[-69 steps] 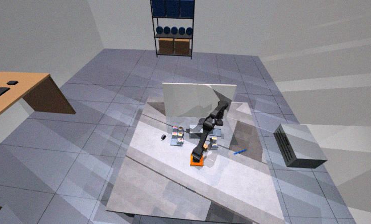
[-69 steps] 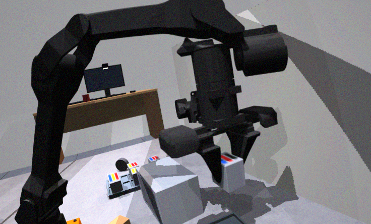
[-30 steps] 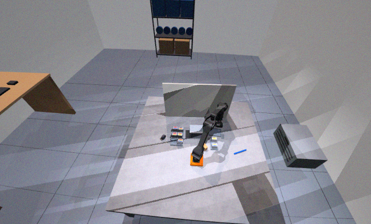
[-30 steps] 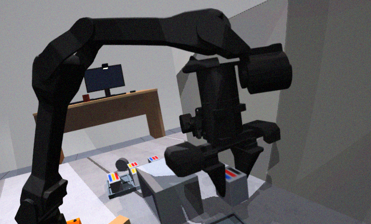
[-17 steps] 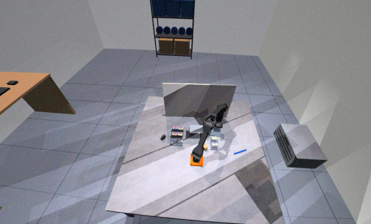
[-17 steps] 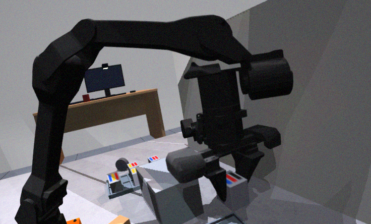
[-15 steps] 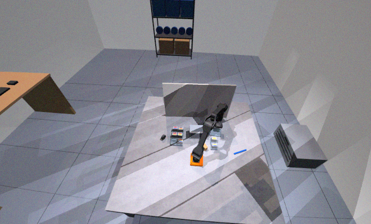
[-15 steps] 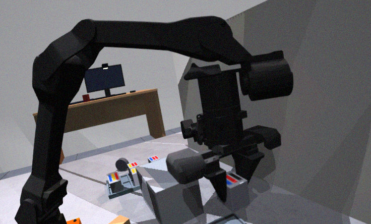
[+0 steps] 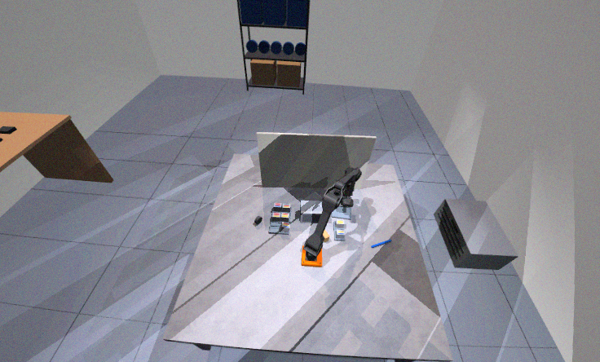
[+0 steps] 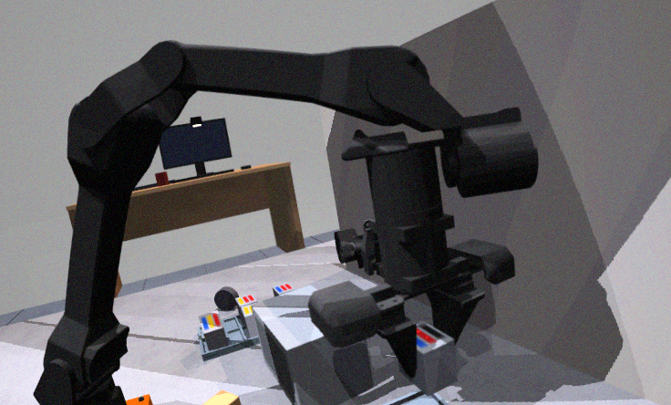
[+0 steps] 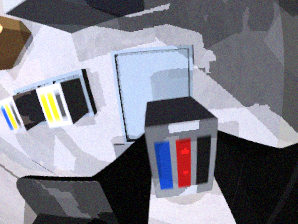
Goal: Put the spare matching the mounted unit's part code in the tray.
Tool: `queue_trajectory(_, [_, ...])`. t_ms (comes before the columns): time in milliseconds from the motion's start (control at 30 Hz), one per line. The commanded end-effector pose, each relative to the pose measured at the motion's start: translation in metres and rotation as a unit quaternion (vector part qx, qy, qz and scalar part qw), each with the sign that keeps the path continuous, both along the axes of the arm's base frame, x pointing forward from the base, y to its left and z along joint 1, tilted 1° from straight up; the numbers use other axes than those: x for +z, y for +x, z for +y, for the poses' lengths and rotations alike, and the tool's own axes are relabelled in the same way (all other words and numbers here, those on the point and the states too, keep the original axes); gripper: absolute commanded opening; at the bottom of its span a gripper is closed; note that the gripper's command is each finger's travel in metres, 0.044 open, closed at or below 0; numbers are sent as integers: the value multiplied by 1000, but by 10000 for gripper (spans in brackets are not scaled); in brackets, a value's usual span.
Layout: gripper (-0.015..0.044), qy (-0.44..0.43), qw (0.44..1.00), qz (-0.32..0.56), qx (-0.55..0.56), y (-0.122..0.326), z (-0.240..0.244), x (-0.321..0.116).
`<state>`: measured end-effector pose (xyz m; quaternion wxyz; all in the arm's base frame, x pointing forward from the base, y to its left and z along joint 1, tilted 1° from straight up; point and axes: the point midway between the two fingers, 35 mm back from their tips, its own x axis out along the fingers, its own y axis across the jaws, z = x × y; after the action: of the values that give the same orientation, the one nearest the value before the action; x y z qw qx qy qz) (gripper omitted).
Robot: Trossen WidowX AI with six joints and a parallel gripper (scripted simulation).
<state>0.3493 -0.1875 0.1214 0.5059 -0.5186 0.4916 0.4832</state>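
My gripper is shut on a grey block with blue, red and black stripes. It holds the block upright above the table, near the tray. The pale blue tray is empty where it shows; the block hides its near right corner in the wrist view. Several other striped spares stand in the left rack. Two more spares stand in the small right rack. The mounted unit's printed code cannot be made out.
A grey box stands between the left rack and the tray. A tall panel rises behind it. A wooden block lies near the arm's orange base. A blue pen lies to the right, a dark round object to the left.
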Motion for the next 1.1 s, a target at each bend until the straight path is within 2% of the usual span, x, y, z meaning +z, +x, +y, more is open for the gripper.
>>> queue_trajectory(0, [0, 3, 1000, 1, 1, 0, 1, -5])
queue_trajectory(1067, [0, 3, 1000, 1, 1, -1, 1, -27])
